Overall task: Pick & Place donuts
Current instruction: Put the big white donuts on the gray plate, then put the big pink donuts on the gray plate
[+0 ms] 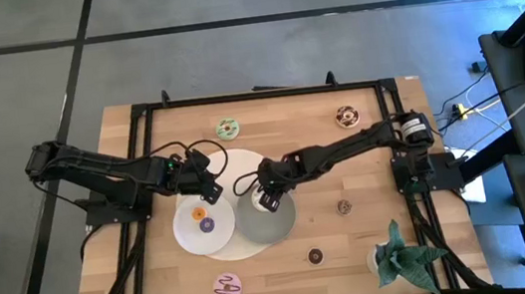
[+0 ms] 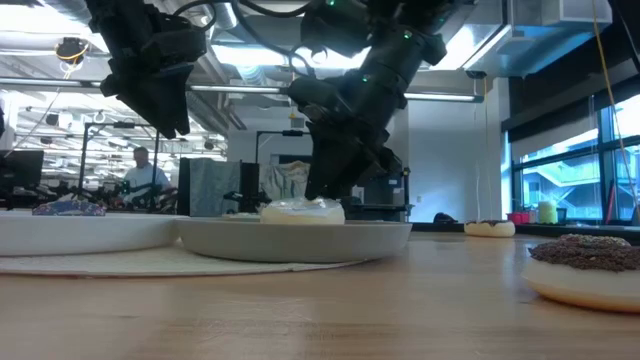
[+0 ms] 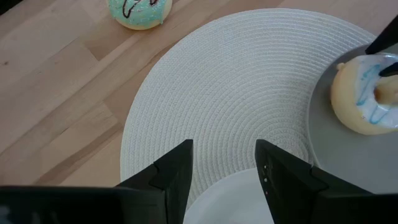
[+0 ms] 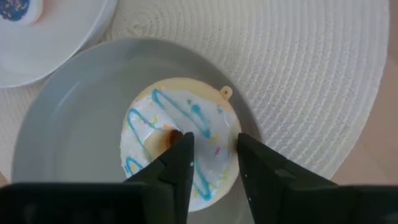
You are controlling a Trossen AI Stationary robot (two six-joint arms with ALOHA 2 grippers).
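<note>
A white-iced donut with blue drizzle (image 4: 186,137) lies flat on the grey plate (image 4: 68,137), which sits on the round woven mat (image 4: 298,74). My right gripper (image 4: 214,146) stands over it, shut on its ring; it shows in the high view over the grey plate (image 1: 269,201). My left gripper (image 3: 224,158) hovers open above the mat, at the far rim of the white plate (image 1: 189,238). That plate bears a tiny purple donut (image 1: 206,225) and a tiny orange one (image 1: 197,213). The green donut (image 1: 228,128), brown donut (image 1: 346,116) and pink donut (image 1: 228,288) rest on the table. My right gripper has one side of the white donut's ring (image 4: 214,134) between its fingers, one finger in the hole (image 4: 171,135) and the other outside the outer edge. The fingers come from above, pointing down. The donut lies flat, its underside on the grey plate.
Two tiny dark donuts (image 1: 344,207) (image 1: 315,255) lie on the bare wood right of the plates. A small potted plant (image 1: 396,256) stands at the table's near right corner. A black frame runs round the table's edges.
</note>
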